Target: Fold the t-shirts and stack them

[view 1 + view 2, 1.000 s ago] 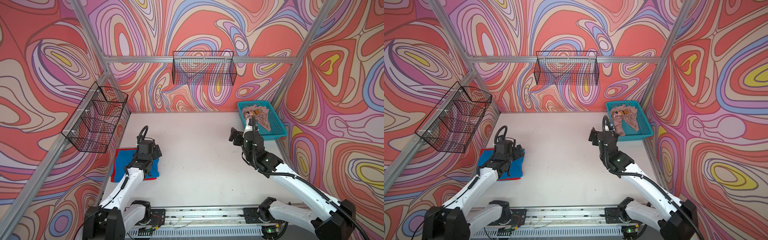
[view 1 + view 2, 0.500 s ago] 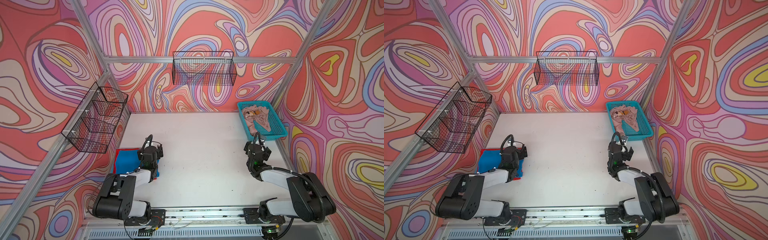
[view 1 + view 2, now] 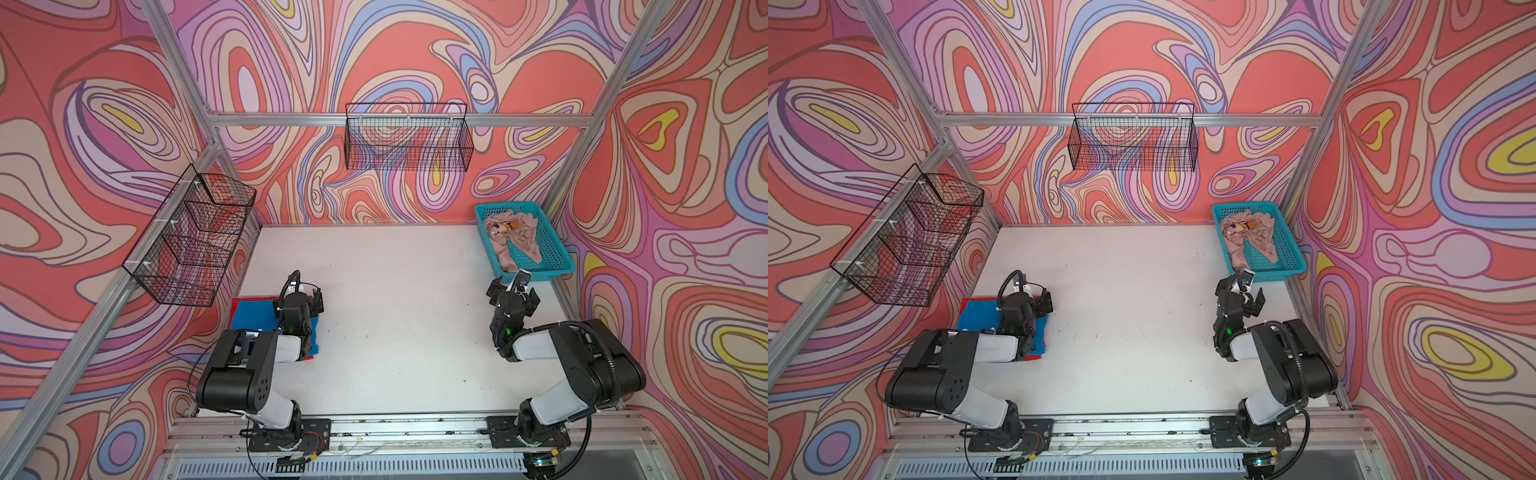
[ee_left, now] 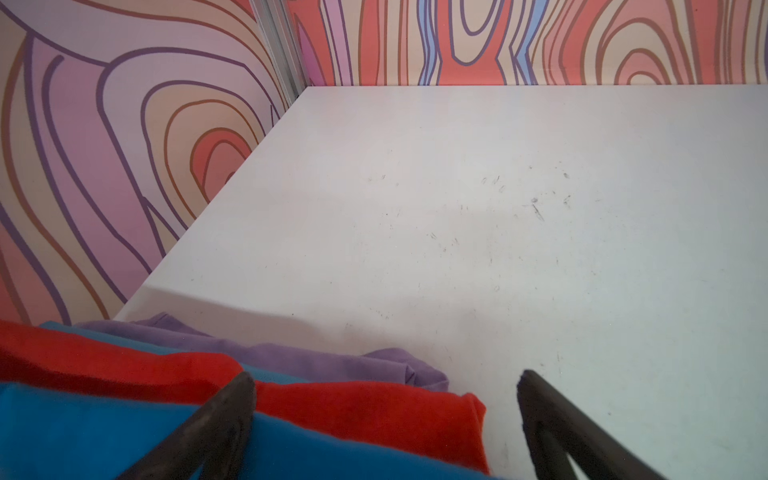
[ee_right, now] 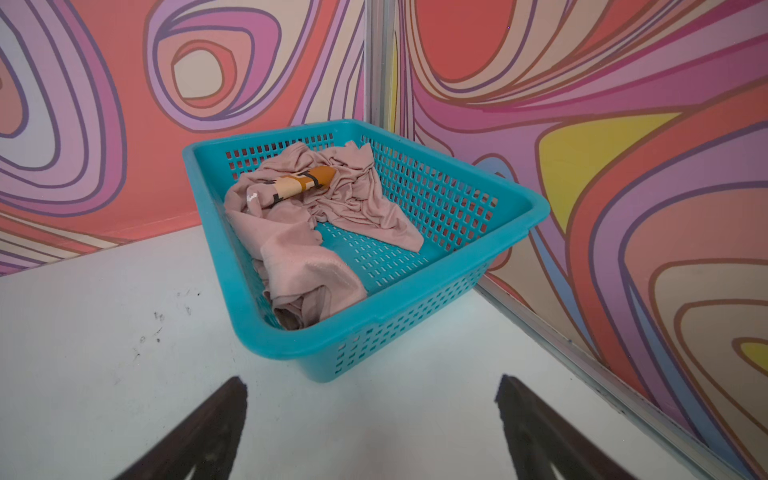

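Observation:
A folded stack lies at the table's left edge in both top views: a bright blue t-shirt (image 3: 249, 319) (image 3: 976, 316) on top and a red t-shirt (image 3: 249, 299) under it. In the left wrist view the blue t-shirt (image 4: 104, 428), the red t-shirt (image 4: 365, 411) and a purple cloth (image 4: 291, 353) beneath are layered. My left gripper (image 3: 300, 296) (image 4: 384, 378) hovers open at the stack's right end, holding nothing. A beige-pink t-shirt (image 3: 515, 239) (image 5: 299, 232) with an orange-black print lies crumpled in the turquoise basket (image 3: 536, 275) (image 5: 536, 208). My right gripper (image 3: 514, 293) (image 5: 370, 380) stands open just before the basket.
Two black wire baskets hang on the walls, one on the left (image 3: 191, 237) and one at the back (image 3: 407, 141). The white table (image 3: 395, 311) is bounded by patterned walls. Both arms are folded back near the front rail (image 3: 415, 424).
Both arms have drawn back toward the front rail and folded up. The right gripper has pulled back from beside the basket. The left gripper has come lower at the stack's right end. Both stay open.

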`<action>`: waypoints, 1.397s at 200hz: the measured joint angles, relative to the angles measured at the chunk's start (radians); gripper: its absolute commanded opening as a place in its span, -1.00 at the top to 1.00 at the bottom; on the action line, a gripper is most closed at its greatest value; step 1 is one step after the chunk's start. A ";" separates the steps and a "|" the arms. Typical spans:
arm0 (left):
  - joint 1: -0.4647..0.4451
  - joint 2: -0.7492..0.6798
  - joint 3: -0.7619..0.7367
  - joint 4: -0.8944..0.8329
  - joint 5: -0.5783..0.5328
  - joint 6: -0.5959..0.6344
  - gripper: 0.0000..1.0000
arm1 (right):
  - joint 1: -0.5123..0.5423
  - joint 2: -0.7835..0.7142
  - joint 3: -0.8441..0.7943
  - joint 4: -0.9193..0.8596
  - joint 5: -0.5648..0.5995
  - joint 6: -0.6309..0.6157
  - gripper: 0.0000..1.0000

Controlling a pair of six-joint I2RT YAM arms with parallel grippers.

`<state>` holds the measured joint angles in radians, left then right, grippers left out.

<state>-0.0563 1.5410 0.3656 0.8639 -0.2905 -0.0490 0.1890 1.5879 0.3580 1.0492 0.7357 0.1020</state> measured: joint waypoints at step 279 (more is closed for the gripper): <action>-0.002 0.000 0.000 0.018 0.018 0.001 -1.00 | -0.092 0.117 0.022 0.106 -0.357 -0.045 -0.96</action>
<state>-0.0578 1.5410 0.3656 0.8818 -0.2726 -0.0483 0.0967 1.7050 0.3798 1.1557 0.3790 0.0566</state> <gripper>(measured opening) 0.999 0.982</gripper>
